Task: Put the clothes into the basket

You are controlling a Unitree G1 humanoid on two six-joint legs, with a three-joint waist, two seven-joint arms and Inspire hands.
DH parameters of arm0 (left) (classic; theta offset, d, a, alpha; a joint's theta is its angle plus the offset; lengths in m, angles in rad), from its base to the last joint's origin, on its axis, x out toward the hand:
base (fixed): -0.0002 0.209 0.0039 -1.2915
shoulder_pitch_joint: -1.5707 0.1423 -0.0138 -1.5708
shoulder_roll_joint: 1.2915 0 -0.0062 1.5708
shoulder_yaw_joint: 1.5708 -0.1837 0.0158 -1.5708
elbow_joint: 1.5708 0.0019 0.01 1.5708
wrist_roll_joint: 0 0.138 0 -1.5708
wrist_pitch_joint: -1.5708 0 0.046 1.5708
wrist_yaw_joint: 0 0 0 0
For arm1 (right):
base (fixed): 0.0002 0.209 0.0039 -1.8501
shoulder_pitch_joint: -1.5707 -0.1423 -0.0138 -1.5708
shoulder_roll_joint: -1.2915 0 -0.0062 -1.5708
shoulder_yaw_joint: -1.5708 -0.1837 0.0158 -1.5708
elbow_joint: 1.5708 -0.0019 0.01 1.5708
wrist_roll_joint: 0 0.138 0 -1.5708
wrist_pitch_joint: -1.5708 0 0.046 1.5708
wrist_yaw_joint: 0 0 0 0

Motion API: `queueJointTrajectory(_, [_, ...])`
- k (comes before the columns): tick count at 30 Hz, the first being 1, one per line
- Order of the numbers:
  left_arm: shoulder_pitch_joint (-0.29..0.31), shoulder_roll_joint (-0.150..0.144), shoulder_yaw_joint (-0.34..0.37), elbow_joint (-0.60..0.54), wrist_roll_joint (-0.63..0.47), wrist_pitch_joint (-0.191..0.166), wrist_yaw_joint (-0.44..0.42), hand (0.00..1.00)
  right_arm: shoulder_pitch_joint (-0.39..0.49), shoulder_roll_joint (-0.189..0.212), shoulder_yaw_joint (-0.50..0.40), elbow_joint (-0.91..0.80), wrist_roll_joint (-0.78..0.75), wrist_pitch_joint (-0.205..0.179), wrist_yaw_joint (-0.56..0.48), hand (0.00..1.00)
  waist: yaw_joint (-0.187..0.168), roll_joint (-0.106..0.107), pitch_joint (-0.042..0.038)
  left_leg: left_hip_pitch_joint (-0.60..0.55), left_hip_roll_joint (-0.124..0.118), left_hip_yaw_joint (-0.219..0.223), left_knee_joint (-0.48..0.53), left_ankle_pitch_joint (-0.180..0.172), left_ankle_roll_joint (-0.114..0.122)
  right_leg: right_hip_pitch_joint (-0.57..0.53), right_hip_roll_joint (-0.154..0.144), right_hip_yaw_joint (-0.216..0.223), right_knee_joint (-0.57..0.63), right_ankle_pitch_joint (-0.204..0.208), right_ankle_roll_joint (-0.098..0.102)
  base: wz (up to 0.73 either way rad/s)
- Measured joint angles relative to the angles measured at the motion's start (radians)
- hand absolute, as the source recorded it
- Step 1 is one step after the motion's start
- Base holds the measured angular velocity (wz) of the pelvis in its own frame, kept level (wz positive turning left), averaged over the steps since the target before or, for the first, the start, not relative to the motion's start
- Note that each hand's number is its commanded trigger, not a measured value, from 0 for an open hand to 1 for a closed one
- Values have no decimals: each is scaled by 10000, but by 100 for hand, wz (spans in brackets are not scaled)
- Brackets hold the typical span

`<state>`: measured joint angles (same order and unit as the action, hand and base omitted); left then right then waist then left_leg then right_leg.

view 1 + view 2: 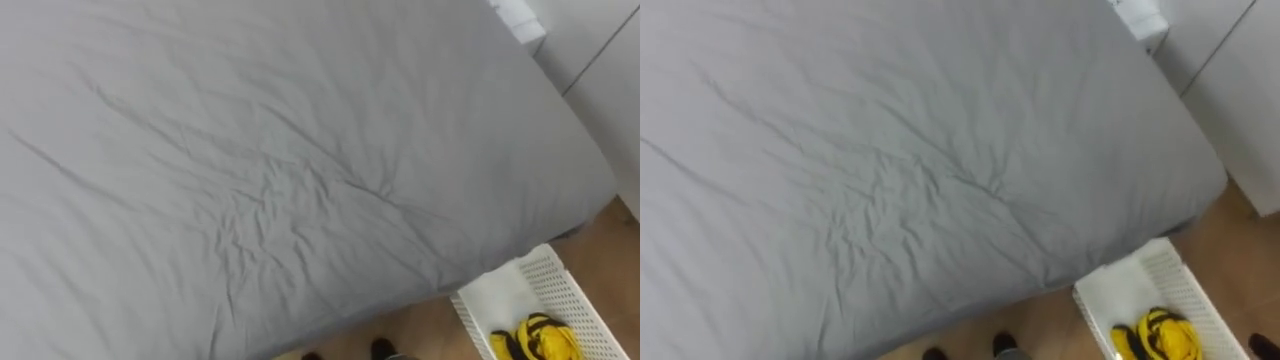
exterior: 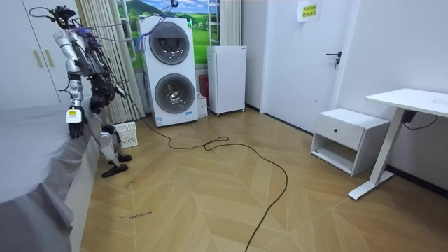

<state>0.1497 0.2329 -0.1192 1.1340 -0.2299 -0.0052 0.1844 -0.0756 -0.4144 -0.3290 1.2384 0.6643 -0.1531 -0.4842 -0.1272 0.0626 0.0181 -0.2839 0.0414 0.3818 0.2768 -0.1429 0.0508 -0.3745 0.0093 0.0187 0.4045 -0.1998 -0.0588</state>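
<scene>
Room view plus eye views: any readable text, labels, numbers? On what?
No text can be read in any view.
Yellow sign at the room view's top: too small to read.
Dark marks on the floor: may be writing, too small to read.
Stacked washing machines: no legible label.
Grey bed sheet, white basket, yellow clothes: no print seen.

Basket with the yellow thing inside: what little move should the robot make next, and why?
Probably a look along the rest of the bed for clothes left behind. The yellow garment already lies in the white basket on the floor by the bed's corner, and the part of the bed seen here carries no clothes, so nothing calls for a grasp yet.
</scene>
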Motion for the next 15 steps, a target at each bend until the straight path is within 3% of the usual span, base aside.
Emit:
queueJointTrajectory(4, [312,86,60,-146,561,-8,0,0,372,415,769,-301,55,15,490,0,31,-237,-150,780,-75,-400,-457,-13,-55,1118,-35,-432,-785,98,26,28])
queueJointTrajectory(9, [355,36,401,-267,1727,81,36,0,901,1425,1714,-816,-991,23,1207,0,233,-463,-147,1679,-277,-1131,-900,19,-72,2638,-111,-1100,-1875,219,67,44])
queueJointTrajectory(12, [267,-15,401,-351,1856,109,158,0,970,1914,2582,-744,-1425,57,1704,0,258,-574,-120,1893,-422,-1690,-911,19,-72,3258,-197,-1607,-2302,204,105,55])
queueJointTrajectory(15, [155,-240,402,-357,1852,109,543,0,952,2268,3057,-661,-1635,191,1933,0,282,-637,-107,1950,-539,-2009,-903,19,-71,3595,-237,-1784,-2539,187,130,43])
